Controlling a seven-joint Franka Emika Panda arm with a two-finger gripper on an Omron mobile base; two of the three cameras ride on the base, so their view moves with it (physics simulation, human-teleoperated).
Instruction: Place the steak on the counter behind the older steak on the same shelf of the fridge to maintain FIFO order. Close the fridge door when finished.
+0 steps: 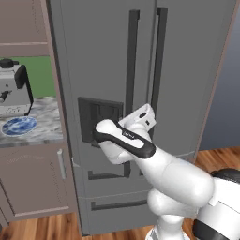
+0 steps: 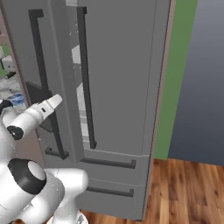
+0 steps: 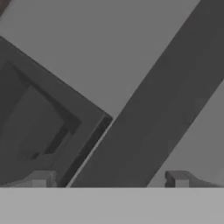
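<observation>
So the gripper (image 3: 108,179) is wide open with nothing in it, parked right up against the fridge (image 1: 93,47). In the hand view, the left door handle (image 3: 153,122) sits dead ahead of it, running between the two fingertips (image 3: 177,178). That's the bit that matters. The handle is a long dark bar and stands upright in the room, but it cuts diagonally across the hand view, so the hand is rolled relative to it. The jaws straddle the bar, one tip on each side. It's hard to tell if they're touching it yet; it looks like just short of it. There's only the one arm, so no question of which is closer.

The dispenser panel (image 3: 35,127) is just off to the gripper's left, beside the handle. The counter (image 1: 47,126), where the task says the steak should be, is well off to the gripper's left and a bit lower, with a coffee machine (image 1: 14,89) and a blue plate (image 1: 18,125) on it. In the right base view a pale strip (image 2: 78,87) shows between the doors just right of the gripper, so one door may be ajar.

My guess is the next move is closing on that handle and pulling.

No brands or labels anywhere, and the small mark on the arm is too tiny to read.
</observation>
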